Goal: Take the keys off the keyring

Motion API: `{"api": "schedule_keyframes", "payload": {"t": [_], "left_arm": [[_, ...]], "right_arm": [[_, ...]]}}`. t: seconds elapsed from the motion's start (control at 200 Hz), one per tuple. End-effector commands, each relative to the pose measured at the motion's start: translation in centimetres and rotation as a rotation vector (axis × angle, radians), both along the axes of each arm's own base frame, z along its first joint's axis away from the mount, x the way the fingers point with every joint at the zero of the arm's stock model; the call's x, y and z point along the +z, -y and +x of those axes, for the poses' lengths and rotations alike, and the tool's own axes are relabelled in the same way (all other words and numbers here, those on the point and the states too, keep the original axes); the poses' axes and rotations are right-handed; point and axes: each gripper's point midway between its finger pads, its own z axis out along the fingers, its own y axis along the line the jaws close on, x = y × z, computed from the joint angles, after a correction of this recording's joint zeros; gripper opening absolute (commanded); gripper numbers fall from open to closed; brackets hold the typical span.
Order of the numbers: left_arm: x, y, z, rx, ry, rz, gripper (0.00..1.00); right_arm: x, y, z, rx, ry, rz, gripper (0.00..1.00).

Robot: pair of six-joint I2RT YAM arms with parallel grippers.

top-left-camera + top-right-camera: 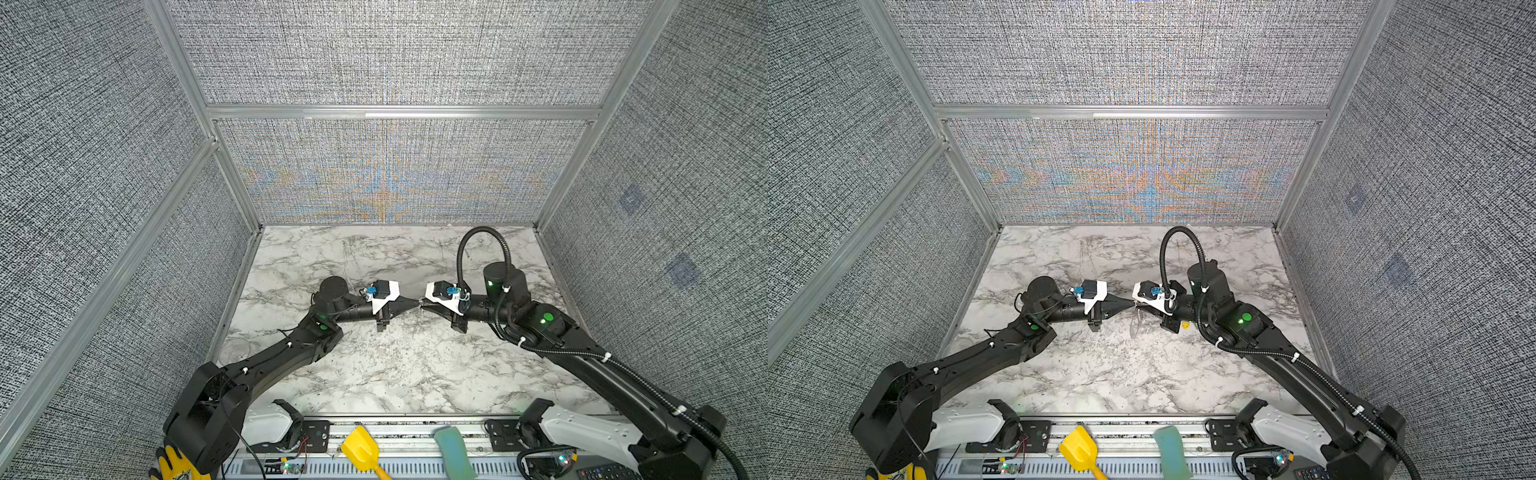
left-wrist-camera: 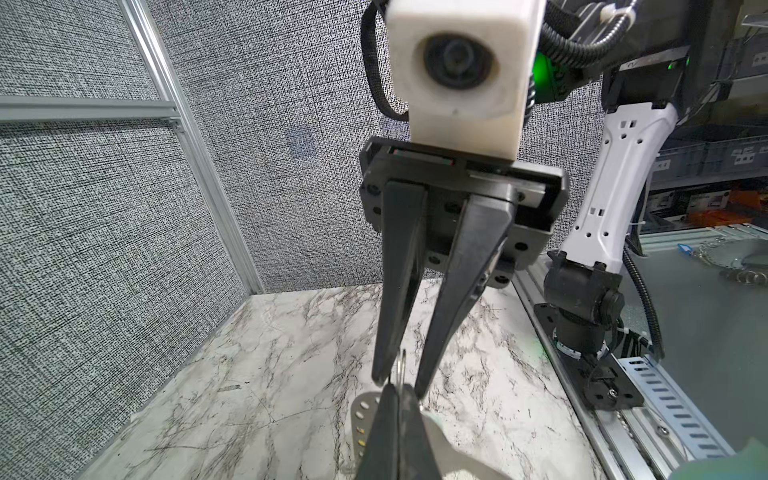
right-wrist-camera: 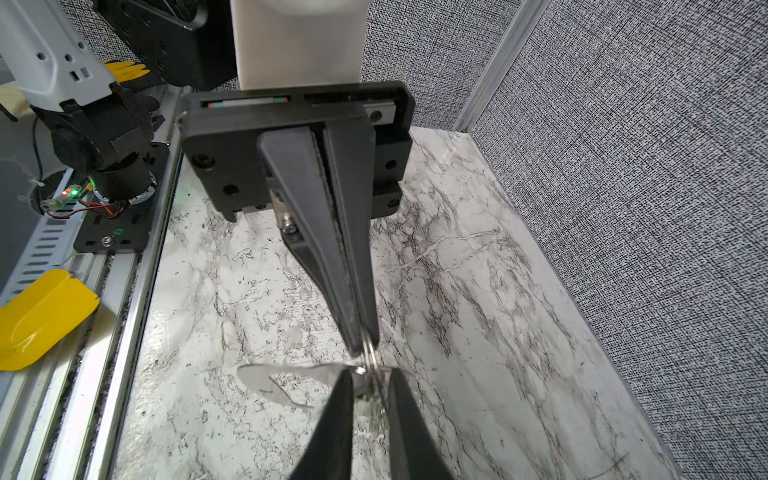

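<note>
Both grippers meet tip to tip above the middle of the marble table point(image 1: 374, 374). My left gripper point(image 1: 417, 304) point(image 2: 397, 388) is shut on a thin wire ring point(image 2: 401, 368) point(image 3: 370, 359). The keyring point(image 2: 360, 415) point(image 3: 286, 372), a flat grey plate with a row of small holes, hangs from that ring. My right gripper point(image 1: 422, 306) point(image 3: 371, 374) faces it, its jaws a little apart on either side of the ring. Something small and blurred hangs between them. A small yellow tag point(image 1: 1185, 325) shows under the right wrist. The keys themselves cannot be made out.
A big yellow scoop point(image 1: 361, 449) and a teal block point(image 1: 455, 453) lie on the metal rail point(image 1: 415, 432) at the front edge. Grey fabric walls point(image 1: 395, 174) close the table at the back and both sides. A yellow glove point(image 1: 174, 465) sits by the left arm's base.
</note>
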Motion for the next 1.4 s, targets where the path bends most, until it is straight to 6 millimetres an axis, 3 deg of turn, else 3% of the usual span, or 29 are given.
{"api": "schedule_keyframes", "payload": {"t": [0.0, 0.485, 0.55, 0.63, 0.71, 0.906, 1.396], "left_arm": [[0.5, -0.1, -0.2, -0.012, 0.022, -0.011, 0.0], [0.0, 0.0, 0.1, 0.004, 0.023, 0.014, 0.0], [-0.4, -0.1, 0.8, 0.053, 0.041, 0.053, 0.27], [-0.7, -0.6, 1.9, 0.132, 0.106, 0.122, 0.37], [-0.9, -1.1, 2.8, 0.191, 0.174, 0.199, 0.38], [-0.6, -1.7, 2.8, 0.195, 0.288, 0.315, 0.35], [-1.2, -0.4, 1.9, 0.17, 0.421, 0.417, 0.31]], "right_arm": [[1.0, -0.2, 0.0, 0.009, 0.023, 0.027, 0.18], [1.0, -0.2, 0.1, 0.009, 0.018, 0.028, 0.0], [0.8, 0.0, 0.2, -0.003, 0.006, 0.011, 0.0], [0.3, 0.3, 0.4, -0.021, -0.023, -0.022, 0.0], [-0.1, 0.4, 0.7, -0.036, -0.055, -0.062, 0.0], [-0.8, 0.3, 1.1, -0.046, -0.145, -0.135, 0.0], [-1.8, -0.1, 1.1, -0.041, -0.247, -0.187, 0.0]]}}
